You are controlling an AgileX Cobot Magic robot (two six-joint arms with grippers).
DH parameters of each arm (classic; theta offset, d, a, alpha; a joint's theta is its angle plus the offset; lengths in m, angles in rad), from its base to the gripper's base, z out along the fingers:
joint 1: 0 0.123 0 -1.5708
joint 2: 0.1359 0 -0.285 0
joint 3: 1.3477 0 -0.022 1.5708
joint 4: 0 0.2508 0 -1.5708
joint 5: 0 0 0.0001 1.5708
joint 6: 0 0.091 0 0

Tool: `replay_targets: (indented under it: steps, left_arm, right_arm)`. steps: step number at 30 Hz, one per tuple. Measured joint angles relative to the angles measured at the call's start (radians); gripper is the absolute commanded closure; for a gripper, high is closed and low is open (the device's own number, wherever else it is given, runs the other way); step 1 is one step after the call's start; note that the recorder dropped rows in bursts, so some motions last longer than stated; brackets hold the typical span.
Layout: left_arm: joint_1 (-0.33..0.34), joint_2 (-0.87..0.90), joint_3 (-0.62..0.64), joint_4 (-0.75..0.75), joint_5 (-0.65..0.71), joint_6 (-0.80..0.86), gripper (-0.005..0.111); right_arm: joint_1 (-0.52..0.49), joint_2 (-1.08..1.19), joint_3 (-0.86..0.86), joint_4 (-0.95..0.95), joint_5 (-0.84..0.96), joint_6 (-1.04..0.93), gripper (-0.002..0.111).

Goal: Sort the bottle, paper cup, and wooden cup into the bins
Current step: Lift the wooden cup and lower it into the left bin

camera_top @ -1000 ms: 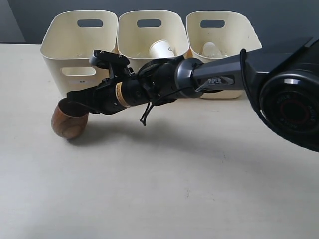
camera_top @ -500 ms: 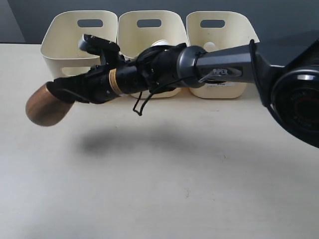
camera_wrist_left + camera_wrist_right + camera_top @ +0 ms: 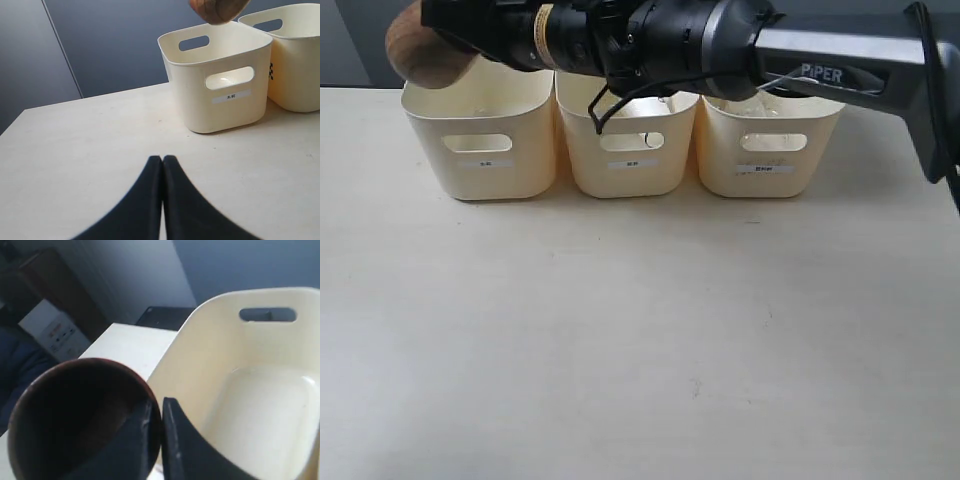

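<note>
The right arm reaches from the right across the whole row of bins, and its claw (image 3: 460, 30) is clamped on the wooden cup (image 3: 425, 50). The right wrist view shows the grip: one finger (image 3: 142, 440) sits inside the mouth of the cup (image 3: 75, 425) and the other outside, with the rim pinched between them. The cup is in the air, well off the surface (image 3: 640, 330). It lies tipped on its side, its round bottom pointing left and its mouth turned toward the claw. It hangs above the left bin (image 3: 480, 140), around that bin's far left corner. In the left wrist view the cup (image 3: 217, 10) shows at the top edge, above the same bin (image 3: 220, 85) and not touching it.

Three cream bins stand side by side along the far part of the surface: the left one, the middle bin (image 3: 630, 150) and the right bin (image 3: 770, 150). Each has an oval handle cutout and a small white label (image 3: 231, 96) on its near wall. The arm covers the tops of the middle and right bins, so what lies inside them cannot be told.

The left claw (image 3: 162, 200) points toward the left bin from the near left, well above the surface. Its two dark fingers are pressed together with nothing between them.
</note>
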State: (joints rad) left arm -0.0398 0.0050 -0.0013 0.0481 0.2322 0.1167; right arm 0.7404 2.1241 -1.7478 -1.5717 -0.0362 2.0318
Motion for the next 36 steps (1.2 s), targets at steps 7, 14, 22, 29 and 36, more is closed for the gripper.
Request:
replay_targets:
  steps: [7, 14, 22, 29, 36]
  left_arm:
    - [0.000, 0.000, 0.000, 0.000, 0.000, 0.000, 0.107]
    - [0.000, 0.000, 0.000, 0.000, 0.000, 0.000, 0.107]
    - [0.000, 0.000, 0.000, 0.000, 0.000, 0.000, 0.107]
    - [0.000, 0.000, 0.000, 0.000, 0.000, 0.000, 0.107]
    - [0.000, 0.000, 0.000, 0.000, 0.000, 0.000, 0.107]
  right_arm:
    - [0.000, 0.019, -0.052, -0.027, 0.164, -0.048, 0.109]
    - [0.000, 0.119, -0.141, -0.056, 0.177, -0.055, 0.109]
    - [0.000, 0.164, -0.170, -0.144, 0.147, -0.059, 0.095]
    - [0.000, 0.164, -0.175, -0.126, 0.133, -0.063, 0.048]
    - [0.000, 0.164, -0.175, -0.118, 0.109, -0.061, 0.053]
